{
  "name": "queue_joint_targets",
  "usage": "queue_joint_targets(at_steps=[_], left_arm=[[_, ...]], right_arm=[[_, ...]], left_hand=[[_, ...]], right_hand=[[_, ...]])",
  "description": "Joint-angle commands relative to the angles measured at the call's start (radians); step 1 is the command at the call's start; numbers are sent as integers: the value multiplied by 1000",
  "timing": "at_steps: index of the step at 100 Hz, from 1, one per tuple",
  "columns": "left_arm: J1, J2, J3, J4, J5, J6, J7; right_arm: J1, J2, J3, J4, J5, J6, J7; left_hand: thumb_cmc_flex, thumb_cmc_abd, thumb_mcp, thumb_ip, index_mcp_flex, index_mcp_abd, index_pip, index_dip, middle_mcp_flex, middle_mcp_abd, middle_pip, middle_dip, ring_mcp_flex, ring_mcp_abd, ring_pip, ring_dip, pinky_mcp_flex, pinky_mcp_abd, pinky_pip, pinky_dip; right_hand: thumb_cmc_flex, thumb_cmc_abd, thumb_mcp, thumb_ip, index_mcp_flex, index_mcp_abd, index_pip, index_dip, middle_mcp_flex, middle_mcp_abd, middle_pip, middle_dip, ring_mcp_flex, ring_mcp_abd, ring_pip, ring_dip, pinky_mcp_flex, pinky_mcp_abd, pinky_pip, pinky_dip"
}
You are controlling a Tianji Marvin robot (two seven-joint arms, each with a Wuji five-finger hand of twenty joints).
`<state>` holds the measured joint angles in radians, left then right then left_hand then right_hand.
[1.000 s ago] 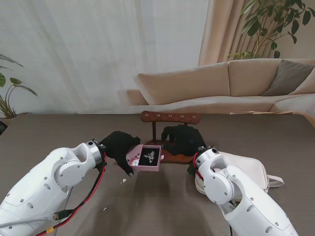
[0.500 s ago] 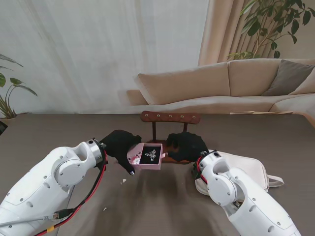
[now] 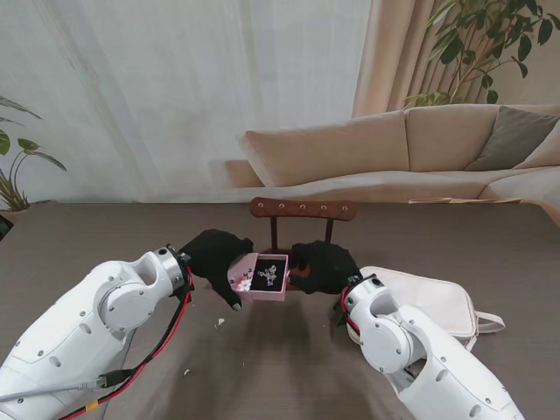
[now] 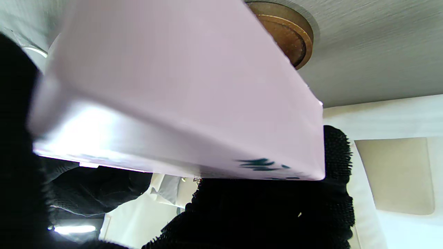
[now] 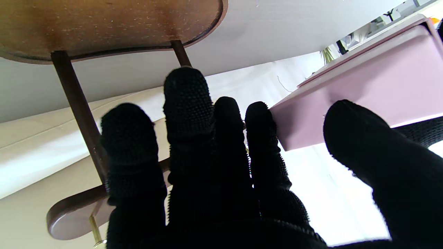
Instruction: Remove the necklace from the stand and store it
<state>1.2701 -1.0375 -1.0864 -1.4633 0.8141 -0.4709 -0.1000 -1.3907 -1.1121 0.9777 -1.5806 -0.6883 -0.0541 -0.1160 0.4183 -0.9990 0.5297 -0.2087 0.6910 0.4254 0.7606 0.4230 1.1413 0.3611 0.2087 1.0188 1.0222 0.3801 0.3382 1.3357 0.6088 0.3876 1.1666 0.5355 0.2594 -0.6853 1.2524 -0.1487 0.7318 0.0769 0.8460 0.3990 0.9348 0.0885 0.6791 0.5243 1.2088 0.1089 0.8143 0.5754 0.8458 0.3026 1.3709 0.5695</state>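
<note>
A small pink box (image 3: 260,284) is held off the table by my left hand (image 3: 213,258), which is shut on its left side. A silvery necklace (image 3: 268,276) lies inside it. The left wrist view is filled by the box's underside (image 4: 180,90). My right hand (image 3: 324,267) is at the box's right side, fingers apart. In the right wrist view its forefinger and thumb (image 5: 373,162) flank a corner of the box (image 5: 363,90). Just behind both hands stands the brown wooden stand (image 3: 303,208), and its pegged bar looks bare.
A white pouch (image 3: 429,302) lies on the table to the right of my right arm. The stand's oval base (image 5: 104,24) and thin posts are close to the right hand's fingers. Small white scraps (image 3: 219,323) lie nearer to me. A sofa stands beyond the table.
My right hand has moved down at the box's right side. The left hand has lifted the box slightly and tipped it, with the necklace still inside.
</note>
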Motion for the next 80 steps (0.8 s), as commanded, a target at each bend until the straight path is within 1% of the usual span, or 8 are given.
queue_joint_targets(at_steps=[1,14,37,61,80], left_arm=[[0,-14,-1,-11,-10,3,-8],[6,-16,-4,-14,-17,6,2],[8,-19,-1,-13,-26,6,13],[15,-23,-2,-16,-38,12,24],[29,-24,-15,-27,-43,17,25]], right_arm=[[0,-14,-16,-2,5,-1,15],[8,-19,-30,5,20,8,10],[19,-33,-57,11,81,27,1],[45,-48,-90,35,151,18,-5],[64,-58,-114,63,185,6,-10]], left_hand=[[548,144,475,24,96,-209,708,36,117,-169,117,33,84,-76,396,106,41,-63,89,37],[548,143,475,24,96,-209,708,36,118,-167,117,32,84,-75,398,106,42,-62,91,37],[548,143,475,24,96,-208,708,36,118,-166,117,32,85,-74,399,105,41,-59,91,38],[548,142,475,24,96,-208,708,36,120,-163,118,32,86,-72,401,104,44,-57,93,40],[549,142,475,23,97,-208,708,36,119,-163,118,32,86,-74,403,104,43,-55,94,41]], right_hand=[[-30,-20,-31,4,10,-93,-12,4,-5,8,19,-9,17,-4,16,-5,-165,-20,10,27],[-30,-16,-32,5,10,-92,-14,6,-4,8,19,-9,16,-3,17,-6,-164,-21,11,27],[-27,-10,-32,6,8,-89,-19,8,-6,11,18,-10,16,-2,16,-7,-166,-18,12,27],[-24,4,-31,9,5,-84,-20,10,-11,13,19,-9,11,-2,15,-7,-174,-18,10,28],[-21,9,-28,10,1,-78,-19,11,-13,12,21,-9,9,2,16,-6,-177,-15,11,29]])
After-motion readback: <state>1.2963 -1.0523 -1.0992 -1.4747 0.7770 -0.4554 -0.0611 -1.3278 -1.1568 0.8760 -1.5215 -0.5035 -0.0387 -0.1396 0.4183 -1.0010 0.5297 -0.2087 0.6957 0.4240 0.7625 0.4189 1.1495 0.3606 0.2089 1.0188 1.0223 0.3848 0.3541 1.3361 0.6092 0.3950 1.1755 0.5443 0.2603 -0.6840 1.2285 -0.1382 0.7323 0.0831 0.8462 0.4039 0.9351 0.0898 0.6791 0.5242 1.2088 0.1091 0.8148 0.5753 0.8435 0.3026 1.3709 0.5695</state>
